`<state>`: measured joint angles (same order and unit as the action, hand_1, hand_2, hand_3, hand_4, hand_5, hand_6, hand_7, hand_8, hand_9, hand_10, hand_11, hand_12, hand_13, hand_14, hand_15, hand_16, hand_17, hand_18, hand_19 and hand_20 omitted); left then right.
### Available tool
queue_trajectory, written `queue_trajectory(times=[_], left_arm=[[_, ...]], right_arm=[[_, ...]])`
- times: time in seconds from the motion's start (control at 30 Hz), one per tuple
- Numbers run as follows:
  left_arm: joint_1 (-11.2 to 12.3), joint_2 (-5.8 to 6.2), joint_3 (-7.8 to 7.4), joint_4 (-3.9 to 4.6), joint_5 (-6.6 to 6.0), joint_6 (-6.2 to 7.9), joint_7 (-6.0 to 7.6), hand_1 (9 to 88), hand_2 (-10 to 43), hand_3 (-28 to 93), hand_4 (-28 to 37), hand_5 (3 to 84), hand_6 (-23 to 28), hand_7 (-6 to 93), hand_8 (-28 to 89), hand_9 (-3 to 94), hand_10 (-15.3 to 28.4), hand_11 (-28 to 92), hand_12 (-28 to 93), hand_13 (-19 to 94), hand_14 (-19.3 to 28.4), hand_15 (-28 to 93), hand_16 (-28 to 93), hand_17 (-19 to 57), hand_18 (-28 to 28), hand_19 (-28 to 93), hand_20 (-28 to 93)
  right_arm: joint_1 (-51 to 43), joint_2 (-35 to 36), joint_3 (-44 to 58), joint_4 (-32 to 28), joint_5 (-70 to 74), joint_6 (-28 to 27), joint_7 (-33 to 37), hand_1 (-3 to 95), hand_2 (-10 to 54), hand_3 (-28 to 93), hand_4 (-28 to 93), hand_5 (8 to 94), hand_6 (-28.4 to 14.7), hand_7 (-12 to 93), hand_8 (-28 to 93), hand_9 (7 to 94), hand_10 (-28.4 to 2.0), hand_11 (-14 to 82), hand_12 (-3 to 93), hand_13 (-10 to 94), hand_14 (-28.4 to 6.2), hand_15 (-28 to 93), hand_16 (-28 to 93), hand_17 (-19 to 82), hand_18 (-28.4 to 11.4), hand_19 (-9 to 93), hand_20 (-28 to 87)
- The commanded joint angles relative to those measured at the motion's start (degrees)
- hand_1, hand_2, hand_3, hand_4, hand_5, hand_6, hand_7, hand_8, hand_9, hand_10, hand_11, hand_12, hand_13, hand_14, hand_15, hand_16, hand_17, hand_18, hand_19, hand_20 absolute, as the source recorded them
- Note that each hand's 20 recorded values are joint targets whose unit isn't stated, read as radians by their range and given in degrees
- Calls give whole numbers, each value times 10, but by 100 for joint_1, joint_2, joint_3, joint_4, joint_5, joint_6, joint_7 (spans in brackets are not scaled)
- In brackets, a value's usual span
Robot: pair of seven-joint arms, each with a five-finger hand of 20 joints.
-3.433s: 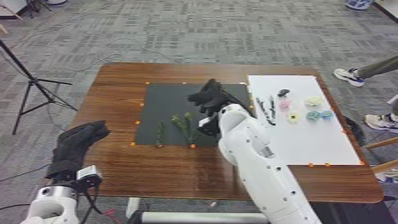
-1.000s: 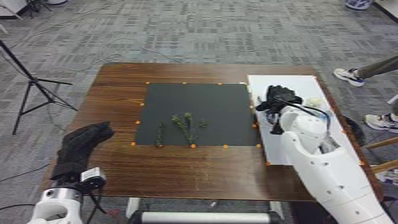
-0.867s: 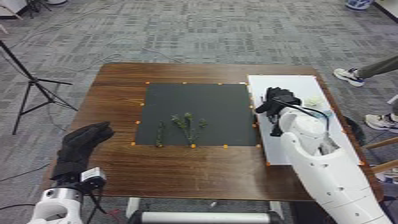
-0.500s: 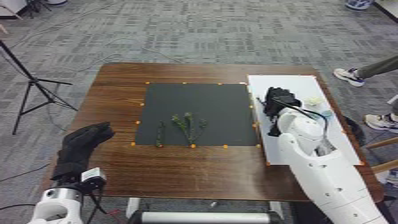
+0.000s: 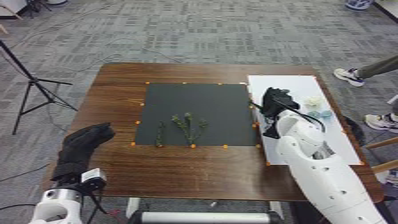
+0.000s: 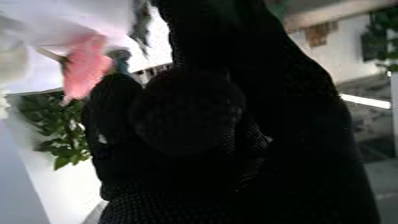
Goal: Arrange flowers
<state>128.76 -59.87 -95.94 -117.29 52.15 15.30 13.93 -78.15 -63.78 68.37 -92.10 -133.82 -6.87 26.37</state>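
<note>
My right hand (image 5: 279, 96) is over the left part of the white sheet (image 5: 302, 145), hiding what lies beneath it. On the sheet, to that hand's right, are a cream flower (image 5: 314, 101) and pale blue flowers (image 5: 321, 115). Several green sprigs (image 5: 188, 129) lie near the front of the black mat (image 5: 197, 100). My left hand (image 5: 82, 142) hangs nearly closed at the table's left edge, away from the mat. In the right wrist view a pink flower (image 6: 86, 65) appears beside my right hand (image 6: 187, 112); whether that hand holds anything cannot be told.
Orange markers line the edges of the mat and sheet on the brown table (image 5: 115, 105). A black tripod (image 5: 33, 80) stands on the floor to the left. Leafy greenery (image 6: 58, 127) shows in the right wrist view.
My right hand has moved from above the black mat to the white sheet, then shifted slightly left, uncovering more of the cream and blue flowers. The left arm has barely moved.
</note>
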Motion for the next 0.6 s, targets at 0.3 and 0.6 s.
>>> queue_trajectory(times=[0.3, 0.6], left_arm=[[92, 78, -105, -75, 6, -140, -160, 340, 0, 711, -115, 569, 28, 198, -74, 558, 137, 233, 138, 459, 174, 260, -10, 110, 113, 123, 228], [109, 98, -140, -92, 12, -192, -150, 338, -1, 711, -114, 568, 27, 198, -74, 558, 138, 232, 138, 458, 174, 260, -10, 111, 113, 123, 228]], right_arm=[[-417, -201, 93, -1559, 278, 108, 148, 644, -95, 586, -129, 728, -20, 360, 212, 937, -82, 174, 452, 937, 7, 595, 265, 682, -99, 932, 488], [-758, -557, -205, -1733, 211, -54, 117, 644, -95, 589, -131, 729, -21, 362, 212, 937, -83, 174, 451, 937, 5, 596, 263, 682, -97, 932, 487]])
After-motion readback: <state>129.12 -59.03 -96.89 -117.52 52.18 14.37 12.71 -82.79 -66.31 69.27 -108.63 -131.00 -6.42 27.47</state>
